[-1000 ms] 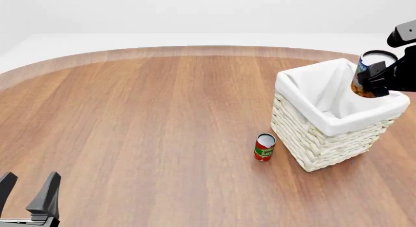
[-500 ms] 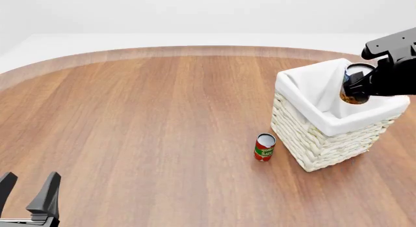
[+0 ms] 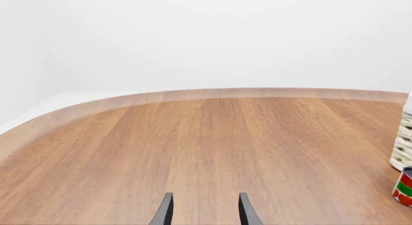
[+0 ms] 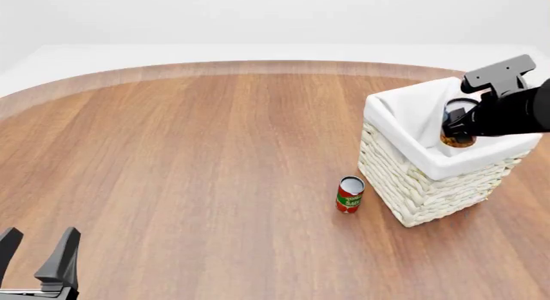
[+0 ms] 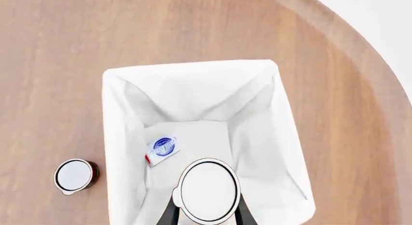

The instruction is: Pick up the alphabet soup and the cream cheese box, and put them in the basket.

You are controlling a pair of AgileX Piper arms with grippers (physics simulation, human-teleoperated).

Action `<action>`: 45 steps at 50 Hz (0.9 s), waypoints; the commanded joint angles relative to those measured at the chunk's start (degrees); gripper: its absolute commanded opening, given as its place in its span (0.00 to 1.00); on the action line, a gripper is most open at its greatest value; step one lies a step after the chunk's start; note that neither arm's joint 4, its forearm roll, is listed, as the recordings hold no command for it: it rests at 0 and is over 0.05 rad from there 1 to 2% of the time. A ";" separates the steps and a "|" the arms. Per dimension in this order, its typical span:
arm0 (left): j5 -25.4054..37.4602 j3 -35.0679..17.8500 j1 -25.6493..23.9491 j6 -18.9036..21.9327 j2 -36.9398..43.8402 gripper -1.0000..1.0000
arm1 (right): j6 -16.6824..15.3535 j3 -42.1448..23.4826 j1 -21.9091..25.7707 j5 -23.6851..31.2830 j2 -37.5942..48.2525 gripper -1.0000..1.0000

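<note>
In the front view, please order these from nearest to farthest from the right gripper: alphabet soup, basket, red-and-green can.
1. alphabet soup: held in the right gripper, above the basket's opening.
2. basket: directly beneath the gripper.
3. red-and-green can: on the table, left of the basket.

Non-task stuff I see: a round wooden table (image 4: pixel 189 171) filling most of the front frame, curved pale edge band across the upper part, white background beyond. One slim red-and-green can (image 4: pixel 349 194) standing upright on the wood, lower right of centre in the front frame. From above its top (image 5: pixel 75 175) is plain white, at lower left.
</note>
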 commanded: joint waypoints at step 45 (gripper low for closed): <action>0.05 0.00 0.01 0.00 -0.06 1.00 | 0.43 -1.78 0.56 -4.12 7.56 0.00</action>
